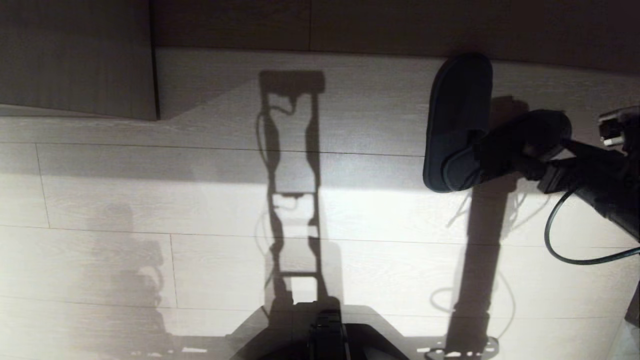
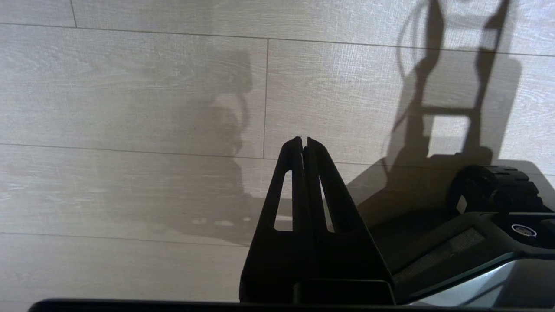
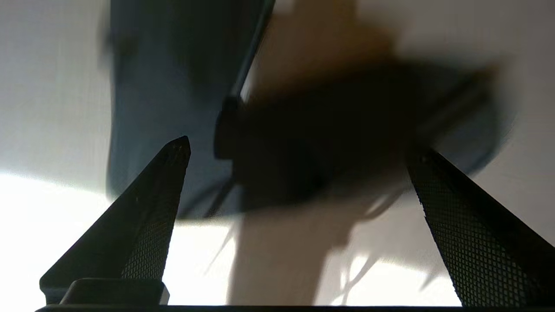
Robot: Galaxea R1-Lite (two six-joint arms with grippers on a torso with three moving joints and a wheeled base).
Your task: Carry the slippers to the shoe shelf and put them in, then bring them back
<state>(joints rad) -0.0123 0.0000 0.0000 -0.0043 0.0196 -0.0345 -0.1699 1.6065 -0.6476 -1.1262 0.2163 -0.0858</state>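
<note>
Head view: slippers (image 1: 457, 125) are lying on the pale wood-plank floor (image 1: 200, 200), toward its right side, toes pointing at the dark wall panel (image 1: 400, 25) running along the floor's far edge. One slipper is lying lengthwise and showing clearly; a second dark rounded shape (image 1: 530, 140) is sitting across its heel end. Right wrist view is too blurred there to tell whether it is touching or overlapping the first.

Right gripper (image 3: 299, 147) is hanging directly over the slippers, arm coming in from the right edge of the head view with a black cable (image 1: 565, 250) looping under it. Jaws are standing wide apart, one finger (image 3: 147, 208) on each side of the pair. Nothing is showing between the fingertips, so it is gripping nothing.

Left gripper (image 2: 303, 141) is sitting parked low beside the robot's base (image 2: 477, 234), pointing out over bare floor planks. Its jaws are pressed together, nothing between them.

A dark cabinet panel (image 1: 75, 60) is standing at the floor's far left corner. The robot's own shadow (image 1: 292, 190) is falling across the middle of the floor.
</note>
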